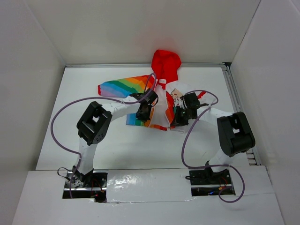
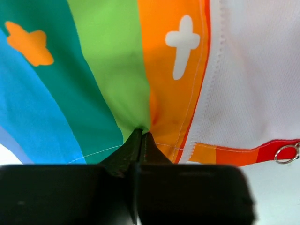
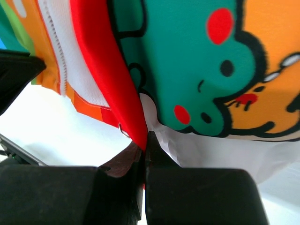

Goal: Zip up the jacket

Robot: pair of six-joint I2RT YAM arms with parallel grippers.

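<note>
The jacket lies open at the back middle of the table, red hood farthest away, rainbow side on the left, white cartoon side on the right. My left gripper is shut on the rainbow side's bottom hem, pinching green and orange cloth. My right gripper is shut on the red front trim at the bottom corner of the cartoon side. A small metal ring hangs at the red hem corner; it also shows in the right wrist view.
White walls enclose the table on three sides. A metal rail runs along the right edge. Purple cables loop from both arms. A white zipper strip edges the inner lining.
</note>
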